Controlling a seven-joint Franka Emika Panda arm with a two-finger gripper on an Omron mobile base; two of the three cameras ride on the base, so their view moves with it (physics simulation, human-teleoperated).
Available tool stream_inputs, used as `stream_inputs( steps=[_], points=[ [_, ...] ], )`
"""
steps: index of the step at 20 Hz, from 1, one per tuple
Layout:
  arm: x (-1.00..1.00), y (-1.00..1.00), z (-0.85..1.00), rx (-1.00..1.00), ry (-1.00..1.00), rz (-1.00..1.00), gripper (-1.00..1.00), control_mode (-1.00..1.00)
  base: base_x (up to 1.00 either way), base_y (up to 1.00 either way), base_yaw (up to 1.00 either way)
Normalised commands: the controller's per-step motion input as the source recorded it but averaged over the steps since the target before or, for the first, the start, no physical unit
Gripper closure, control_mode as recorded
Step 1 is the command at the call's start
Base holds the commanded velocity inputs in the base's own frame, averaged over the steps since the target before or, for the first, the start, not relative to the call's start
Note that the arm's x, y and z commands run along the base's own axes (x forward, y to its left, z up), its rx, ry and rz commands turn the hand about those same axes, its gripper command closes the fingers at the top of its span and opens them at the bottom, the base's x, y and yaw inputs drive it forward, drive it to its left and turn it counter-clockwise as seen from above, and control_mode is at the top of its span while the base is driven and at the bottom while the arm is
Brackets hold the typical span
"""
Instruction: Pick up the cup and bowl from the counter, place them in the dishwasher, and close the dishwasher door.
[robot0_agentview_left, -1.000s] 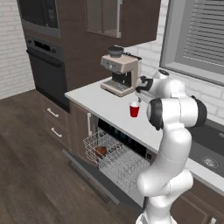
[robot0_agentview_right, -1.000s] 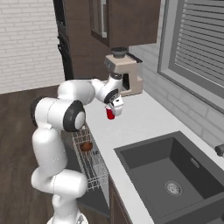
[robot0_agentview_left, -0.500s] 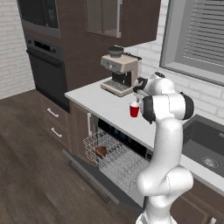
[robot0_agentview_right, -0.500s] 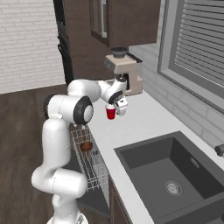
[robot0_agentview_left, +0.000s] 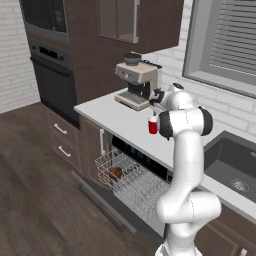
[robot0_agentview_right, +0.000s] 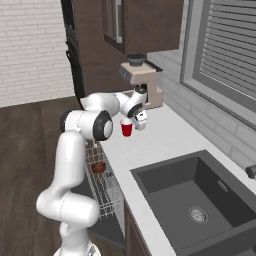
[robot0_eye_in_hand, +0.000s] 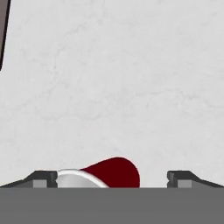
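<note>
**Jaws wide above the cup: risk of a missed or tipping grasp**

Jaws stand fully apart on the gripper (robot0_eye_in_hand: 112, 177), with nothing between them held. In the hand view the cup (robot0_eye_in_hand: 105, 175) lies at the bottom edge, its white rim toward the left finger and its red wall bulging toward the middle; it sits off-centre between the fingertips (robot0_eye_in_hand: 43, 178), nearer the left one. Contact cannot be confirmed from this view.

Location of task items: the cup (robot0_agentview_left: 153, 125) stands upright on the counter (robot0_agentview_left: 115, 117), near its front edge, just in front of the beige coffee machine (robot0_agentview_left: 136, 80). The gripper (robot0_agentview_right: 138, 119) hangs just beside and above the cup (robot0_agentview_right: 127, 128) in the right base view. The bowl (robot0_agentview_left: 115, 173) already rests in the pull-out rack (robot0_agentview_left: 131, 181) of the dishwasher (robot0_agentview_left: 135, 165), and the dishwasher door (robot0_agentview_left: 100, 200) is down and open.

Judged risks:
- Off-centre alignment. If the jaws close as they stand, the near finger would meet the cup first and could push or tip it, a light tapered cup being easily upset.
- Edge proximity. A knocked cup could roll off the counter onto the open door or the floor.
- Shallow grip. Closing high on the rim, where the cup is widest, may let it slip downward on lifting.
- Crowding. The coffee machine stands close behind; a wide wrist swing could strike it.
</note>
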Motion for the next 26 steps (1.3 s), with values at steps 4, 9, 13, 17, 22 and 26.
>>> stream_inputs(
  steps=[4, 9, 13, 17, 22, 26],
  points=[
    [-0.08, 0.10, -0.17, 0.00, 0.00, 0.00, -1.00, -1.00, 0.00, 0.00, 0.00],
    [-0.04, 0.10, -0.17, 0.00, 0.00, 0.00, -1.00, -1.00, 0.00, 0.00, 0.00],
    [-0.04, 0.01, -0.16, 0.00, 0.00, 0.00, -1.00, -1.00, 0.00, 0.00, 0.00],
    [-0.07, 0.00, -0.01, 0.00, -0.02, 0.00, -1.00, -1.00, 0.00, 0.00, 0.00],
    [-0.30, 0.00, -0.01, 0.00, -0.09, 0.00, -1.00, -1.00, 0.00, 0.00, 0.00],
    [-0.47, 0.00, 0.00, 0.00, -0.09, 0.00, -1.00, -1.00, 0.00, 0.00, 0.00]
  ],
)
